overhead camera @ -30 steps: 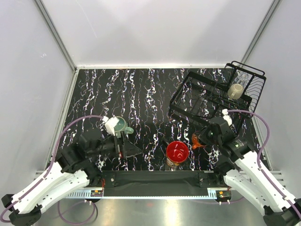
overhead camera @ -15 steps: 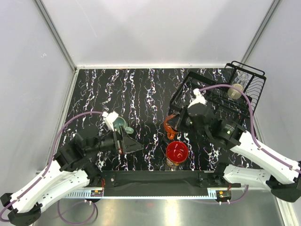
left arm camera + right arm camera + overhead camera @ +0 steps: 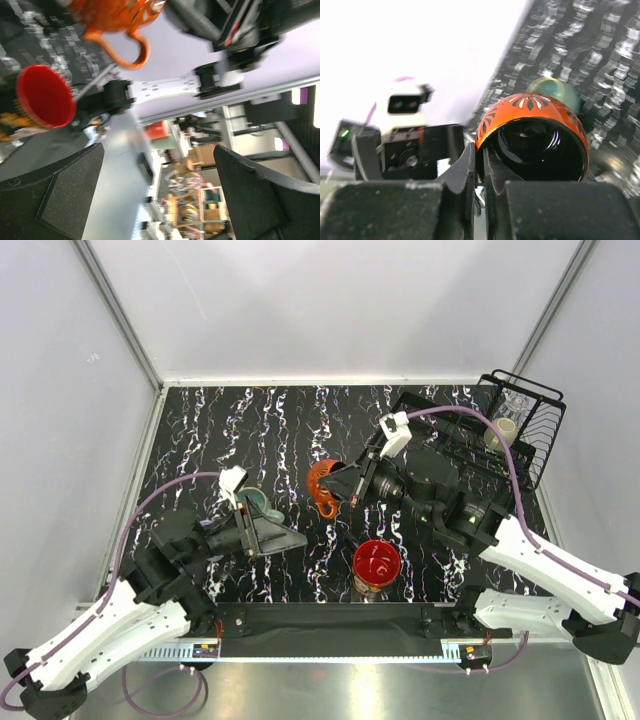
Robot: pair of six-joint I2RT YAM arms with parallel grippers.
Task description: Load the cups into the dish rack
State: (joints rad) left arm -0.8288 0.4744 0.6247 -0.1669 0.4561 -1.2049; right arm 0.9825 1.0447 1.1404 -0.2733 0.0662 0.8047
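Right pincer (image 3: 340, 487) clenched on the rim of the small orange mug (image 3: 323, 485). In the right wrist view one finger sits inside the mouth and one outside, with the rim pinched between them. Mug lies on its side at the pincer tip, handle hanging down, and looks clear of the desk (image 3: 250, 430). Pincer points out toward the left arm, over the middle of the desk.

Left pincer (image 3: 275, 538) released, jaws spread wide, nothing between them. It faces the right pincer across a gap, well apart from the orange mug. Teal-green mug (image 3: 262, 505) sits just beside the left pincer on its far side, upright on the desk, not touched.

Large dark mug with red inside (image 3: 377, 565) stands on the desk below and near side of the right pincer, between the two arms, apart from both pincers.

Black wire dish rack (image 3: 440, 420) sits back behind the right pincer, past its wrist, toward the far right corner. Beige mug (image 3: 500, 432) and clear glass (image 3: 517, 402) are in the rack's raised end section, well away from either pincer.
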